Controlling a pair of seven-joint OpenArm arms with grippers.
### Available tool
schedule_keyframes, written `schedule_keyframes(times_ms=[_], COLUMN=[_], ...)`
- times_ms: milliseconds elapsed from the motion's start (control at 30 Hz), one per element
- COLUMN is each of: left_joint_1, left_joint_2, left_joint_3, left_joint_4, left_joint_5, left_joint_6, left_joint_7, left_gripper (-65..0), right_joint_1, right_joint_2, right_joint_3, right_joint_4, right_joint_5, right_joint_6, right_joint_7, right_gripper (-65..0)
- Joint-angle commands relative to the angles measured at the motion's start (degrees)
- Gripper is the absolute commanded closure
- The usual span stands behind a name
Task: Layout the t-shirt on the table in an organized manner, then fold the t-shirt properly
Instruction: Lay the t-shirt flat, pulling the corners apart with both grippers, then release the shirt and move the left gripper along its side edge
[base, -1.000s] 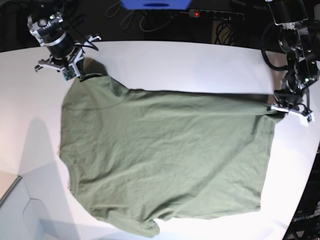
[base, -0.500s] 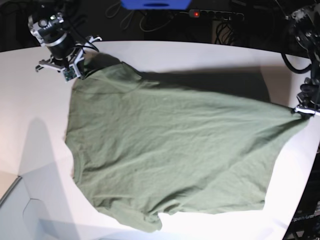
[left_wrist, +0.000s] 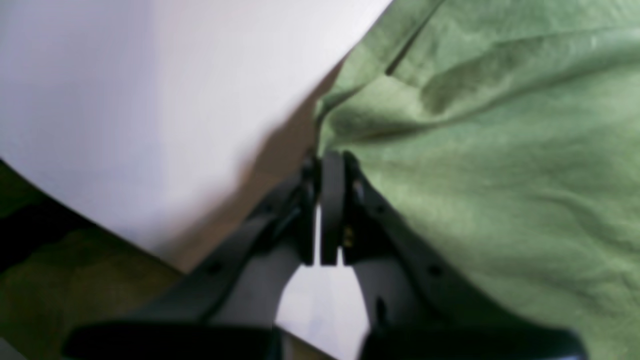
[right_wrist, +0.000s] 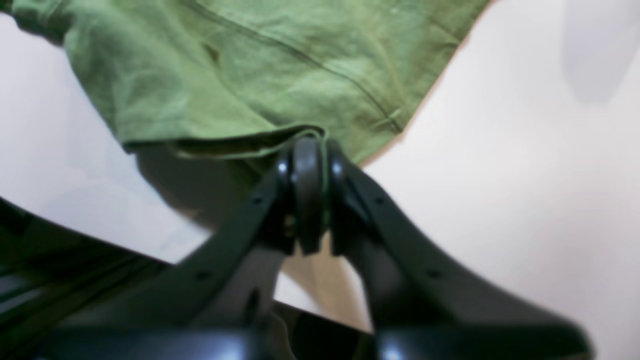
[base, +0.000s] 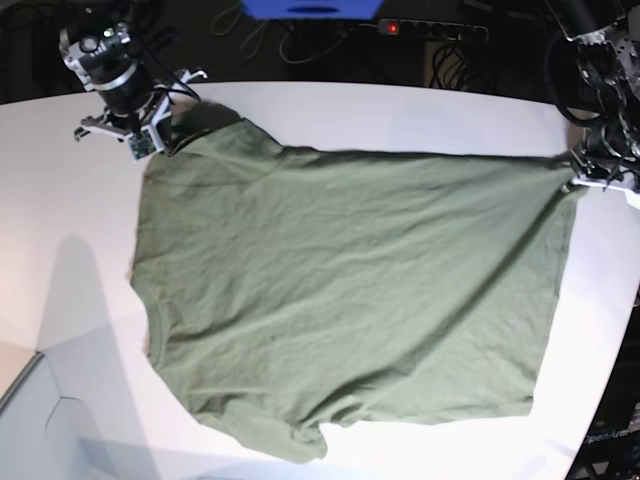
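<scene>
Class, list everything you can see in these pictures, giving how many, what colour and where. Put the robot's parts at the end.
T-shirt: one, olive green, spread over the table with wrinkles, its far corners held up by the grippers.
Table: one, white, under the t-shirt.
Blue object: one, blue, partly seen at the top edge of the base view, too cut off to name.
Left gripper: one, black, shut on the t-shirt, at the right side of the base view.
Right gripper: one, black, holding the t-shirt, at the upper left of the base view.
</scene>
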Motion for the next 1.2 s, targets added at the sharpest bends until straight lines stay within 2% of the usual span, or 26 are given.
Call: schedule_keyframes(times_ms=[0, 167, 300, 400, 533, 667, 800, 967, 1167], left_joint_1=[-0.75, -0.75, -0.75, -0.67, -0.49, -0.23, -2.25, -10.69, -15.88], left_joint_2=[-1.16, -1.25, -1.25, -1.25, -1.43, -1.08, -1.08, -0.9, 2.97], left_joint_3=[-0.47, -0.47, -0.47, -0.56, -0.73, -5.13, -8.47, -7.94, -5.66], left_joint_4=[0.88, 1.06, 1.5, 1.5, 2.82, 9.32, 13.46, 10.64, 5.1], left_joint_5=[-0.31, -0.31, -0.39, -0.39, -0.39, -0.48, -0.48, -0.31, -0.31], left_joint_6=[0.25, 0.25, 0.25, 0.25, 0.25, 0.25, 0.25, 0.25, 0.25], left_joint_7=[0.02, 0.11, 0.2, 0.2, 0.2, 0.2, -0.24, 0.11, -0.51], left_gripper=[-0.5, -0.5, -3.6, -9.2, -9.8, -9.9, -9.9, -10.0, -10.0], right_joint_1=[-0.14, -0.14, -0.23, 0.04, 1.97, 4.7, 6.72, 8.56, 11.73], right_joint_2=[0.4, 0.32, 0.32, 0.14, -1.35, -2.94, -3.02, -2.85, -2.06], right_joint_3=[0.19, 0.28, 0.55, 2.74, 6.96, 11.71, 11.62, 8.02, 5.47], right_joint_4=[0.92, 1.1, 1.36, 1.45, 1.54, 1.45, 1.45, 0.04, -7.96], right_joint_5=[0.41, 0.41, 0.41, 0.67, 2.08, 3.31, 3.14, 2.96, 2.78], right_joint_6=[-0.01, -0.01, -0.01, -0.01, -0.01, 0.25, 0.25, 0.34, 0.34], right_joint_7=[1.08, 1.08, 1.25, 1.52, 1.61, 1.52, 1.08, 0.99, 0.99], right_gripper=[-9.2, -26.5, -32.4, -32.6, -32.6, -32.6, -32.6, -32.6, -32.6])
